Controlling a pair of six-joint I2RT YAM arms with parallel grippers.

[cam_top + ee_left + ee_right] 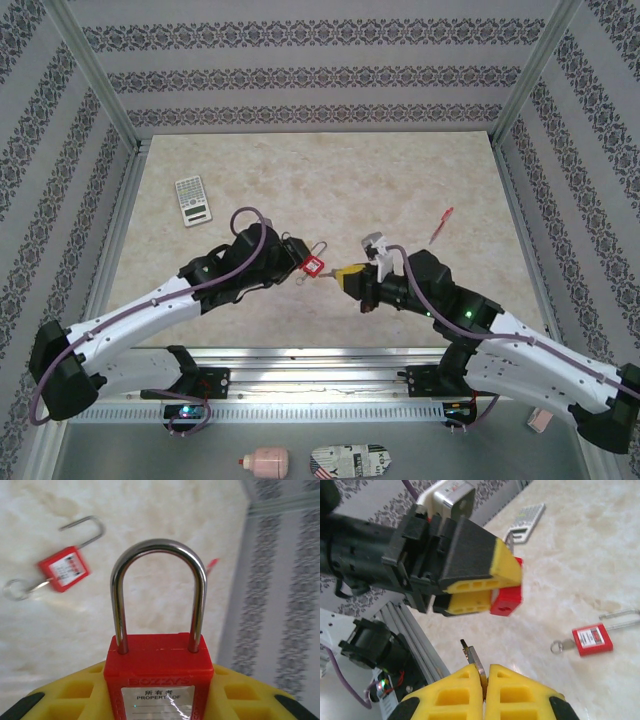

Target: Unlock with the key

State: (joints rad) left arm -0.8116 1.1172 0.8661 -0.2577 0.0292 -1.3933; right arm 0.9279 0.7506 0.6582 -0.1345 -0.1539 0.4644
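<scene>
The small silver metal key (473,656), pinched blade-outward between the right gripper's (485,674) closed yellow pads, pointed toward the red plastic padlock with a steel shackle (507,600), which the left gripper (501,584) clamped aloft, seemingly to present its keyhole.

The table (330,170) has a flat beige top with a marbled pattern, and 3 items lie directly on it. Item 1, a calculator (192,200), lies face up and slightly skewed. Item 2, a red pen (441,225), lies well apart to the right of the calculator. Item 3, a red padlock (64,570), lies flat, to the right of the calculator and nearer than it, with its shackle apparently open and a key ring (15,589) at its base.
</scene>
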